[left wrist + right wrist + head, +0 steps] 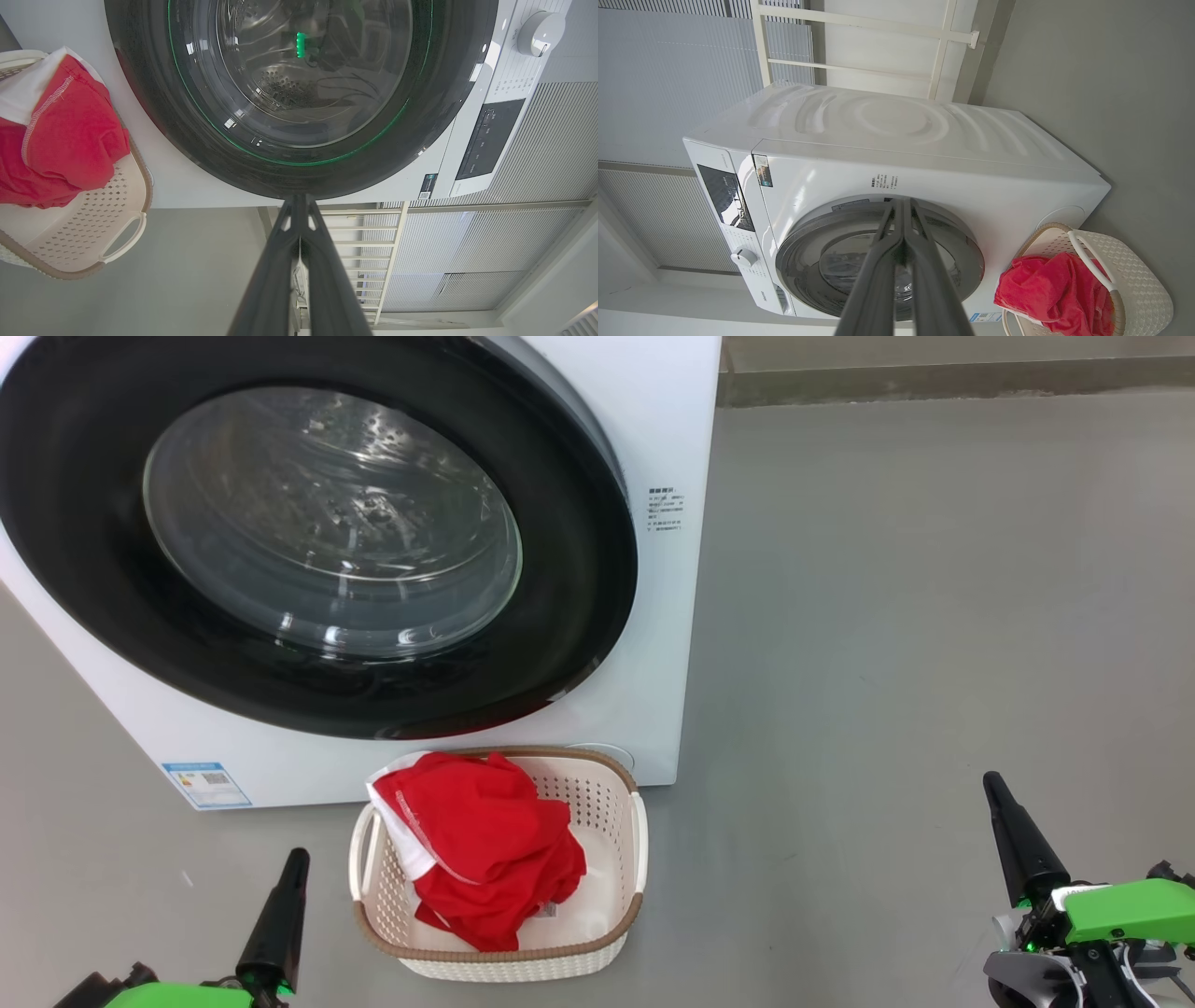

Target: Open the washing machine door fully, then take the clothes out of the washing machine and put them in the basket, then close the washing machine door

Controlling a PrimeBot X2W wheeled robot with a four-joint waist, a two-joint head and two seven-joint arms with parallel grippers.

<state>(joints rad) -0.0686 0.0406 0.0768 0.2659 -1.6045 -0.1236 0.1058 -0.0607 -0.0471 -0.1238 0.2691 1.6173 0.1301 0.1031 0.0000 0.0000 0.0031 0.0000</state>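
Reading both pincers as clenched. The left gripper (pixel 298 857) sits at the lower left of the head view, its 2 dark fingers pressed together and gripping nothing, tip aimed up toward the washing machine (pixel 653 429). The right gripper (pixel 993 786) is at the lower right with its fingers also pressed together and empty. It hangs over grey floor (pixel 934 616), well apart from the machine and off its right side.

The washing machine door (pixel 317 532) lies shut, black rim flat against the white front, and the steel drum is visible through the domed glass.

The basket (pixel 611 803) stands on the floor just in front of the machine, below the door's lower rim and between the 2 grippers, nearer the left one. I cannot tell whether its rear rim touches the machine. The clothes (pixel 476 845) are a red heap inside the basket, on its left side, with white trim draped over the rear-left rim. The basket's right part is bare.

A blue label (pixel 205 786) sits low on the machine front, left of the basket. In the left wrist view a dial (pixel 542 32) shows on the control panel.
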